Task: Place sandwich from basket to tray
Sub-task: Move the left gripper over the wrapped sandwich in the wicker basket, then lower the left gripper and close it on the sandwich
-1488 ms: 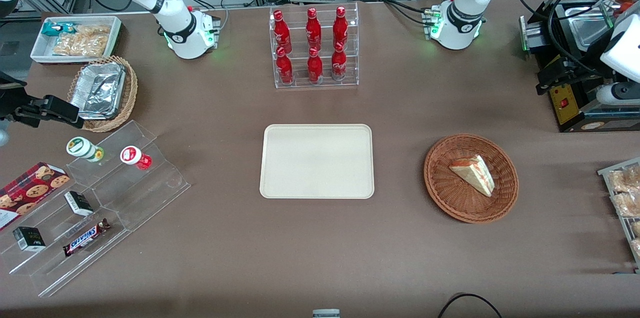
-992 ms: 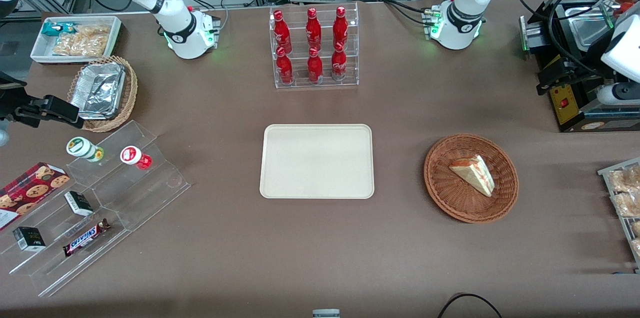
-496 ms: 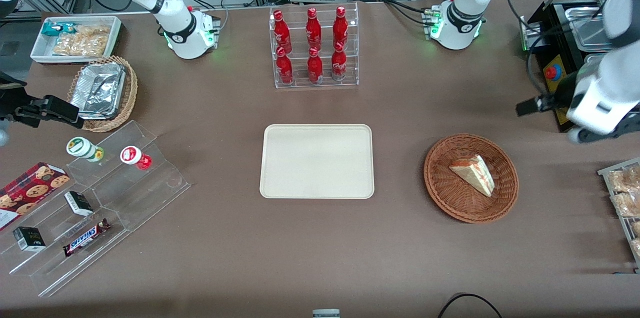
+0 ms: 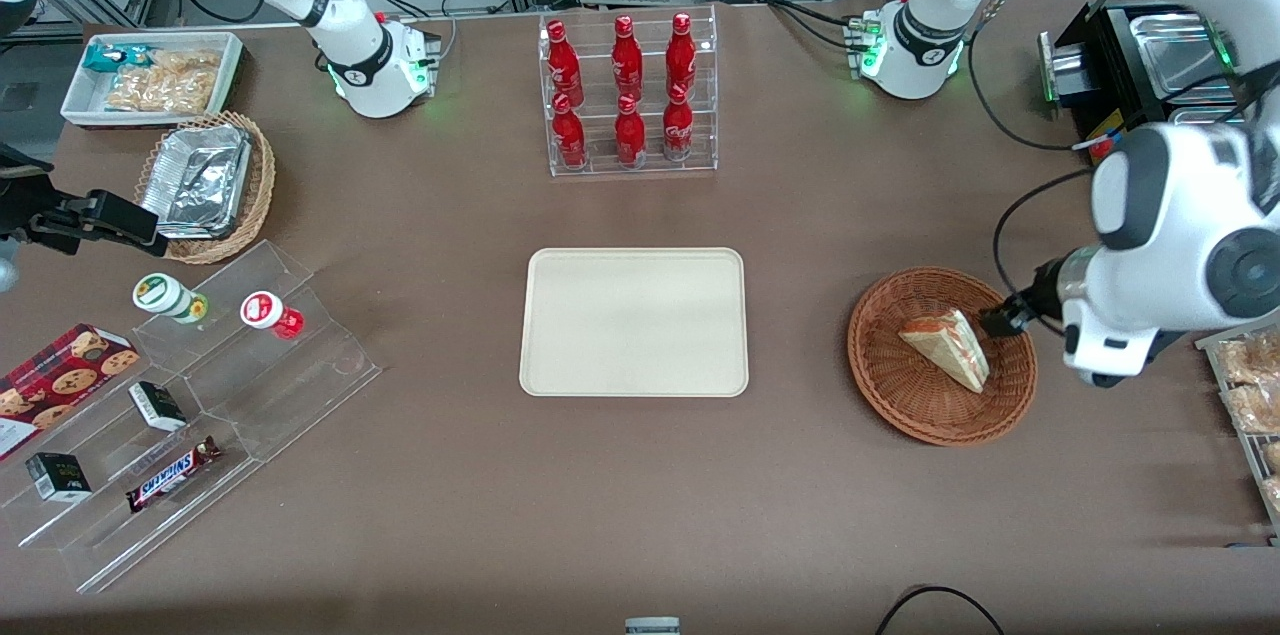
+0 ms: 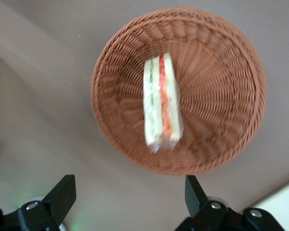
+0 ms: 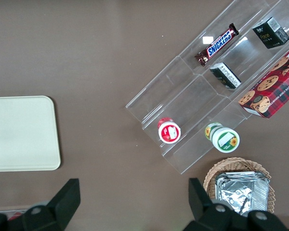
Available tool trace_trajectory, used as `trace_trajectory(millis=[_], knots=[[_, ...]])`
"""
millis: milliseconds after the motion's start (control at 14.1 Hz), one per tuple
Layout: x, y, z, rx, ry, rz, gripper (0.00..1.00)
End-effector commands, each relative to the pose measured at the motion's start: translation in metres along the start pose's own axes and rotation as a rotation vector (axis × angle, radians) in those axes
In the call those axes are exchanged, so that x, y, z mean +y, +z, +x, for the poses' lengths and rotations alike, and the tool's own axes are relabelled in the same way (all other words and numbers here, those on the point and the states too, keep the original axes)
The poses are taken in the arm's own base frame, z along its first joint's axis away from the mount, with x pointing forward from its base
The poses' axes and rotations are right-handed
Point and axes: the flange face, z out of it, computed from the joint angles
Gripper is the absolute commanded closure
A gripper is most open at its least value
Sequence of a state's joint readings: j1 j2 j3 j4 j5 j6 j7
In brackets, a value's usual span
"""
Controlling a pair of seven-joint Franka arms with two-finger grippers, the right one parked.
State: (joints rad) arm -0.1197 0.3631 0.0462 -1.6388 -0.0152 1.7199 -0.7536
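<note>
The sandwich (image 4: 948, 347), a pale wedge with red and green filling in clear wrap, lies in the reddish-brown wicker basket (image 4: 900, 395). The cream tray (image 4: 634, 321) lies flat mid-table with nothing on it. My left arm's wrist (image 4: 1110, 340) hangs above the table just beside the basket, toward the working arm's end. In the left wrist view my gripper (image 5: 127, 192) is open and holds nothing, its fingertips (image 5: 62, 190) high over bare table just outside the basket's rim (image 5: 221, 86). The sandwich (image 5: 161, 108) there lies apart from the fingers.
A clear rack of red bottles (image 4: 628, 95) stands farther from the front camera than the tray. A wire rack of bagged pastries (image 4: 1250, 385) and a black machine (image 4: 1130, 65) sit at the working arm's end. An acrylic stand (image 4: 200, 395) sits at the parked arm's end.
My left arm has swung in from the working arm's end of the table and come down beside the basket. The sandwich, basket and tray have not moved.
</note>
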Motion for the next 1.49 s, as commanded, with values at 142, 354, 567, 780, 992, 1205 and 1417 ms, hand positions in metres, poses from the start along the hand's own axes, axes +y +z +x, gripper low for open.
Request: trace_trajectory(millis=[142, 354, 567, 780, 992, 1205, 1417], knots=[[0.017, 0.069, -0.001, 0.047, -0.095, -0.056, 0.0], [0.01, 0.118, -0.006, 0.087, -0.098, -0.094, 0.0], [0.005, 0.141, -0.007, 0.084, -0.109, -0.09, 0.0], [0.006, 0.15, -0.005, 0.076, -0.111, -0.082, 0.16], [0.007, 0.147, -0.004, 0.074, -0.144, -0.088, 0.71], [0.019, 0.112, 0.001, 0.099, -0.156, -0.117, 0.79], [0.048, 0.075, -0.022, 0.081, -0.081, -0.081, 0.79]])
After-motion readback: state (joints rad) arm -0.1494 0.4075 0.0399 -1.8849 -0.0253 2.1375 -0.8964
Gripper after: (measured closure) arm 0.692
